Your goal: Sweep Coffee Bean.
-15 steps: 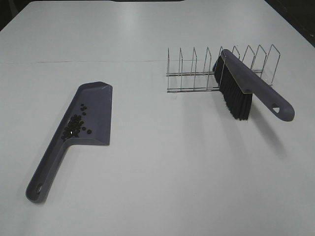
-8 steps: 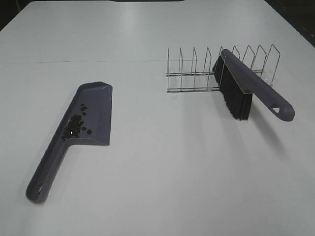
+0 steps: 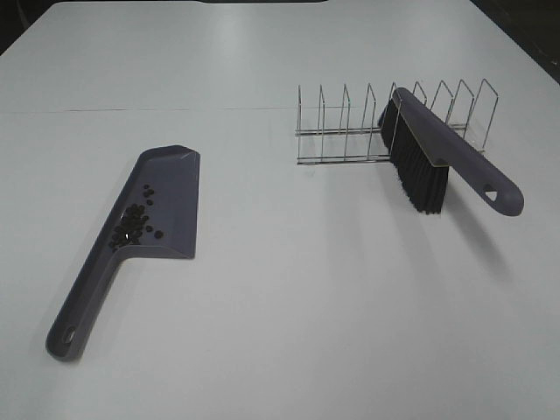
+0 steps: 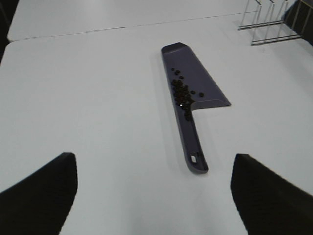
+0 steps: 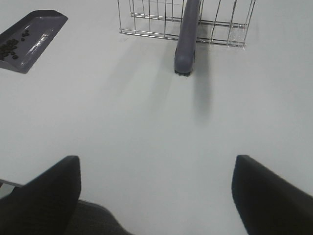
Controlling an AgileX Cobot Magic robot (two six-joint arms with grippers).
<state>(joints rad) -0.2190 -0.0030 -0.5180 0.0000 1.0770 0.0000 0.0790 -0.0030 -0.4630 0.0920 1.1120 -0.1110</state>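
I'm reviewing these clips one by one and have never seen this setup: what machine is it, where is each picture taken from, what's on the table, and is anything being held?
It is a two-armed robot with a pincer on each arm. One picture looks down from a high camera; the other two come from cameras on the wrists. The dark shapes at the edges of the wrist pictures are the left pincer and right pincer, both open and empty. On the white table lies a purple dustpan with the coffee beans already gathered in it. To its right the brush leans in a wire rack. Nothing is held.
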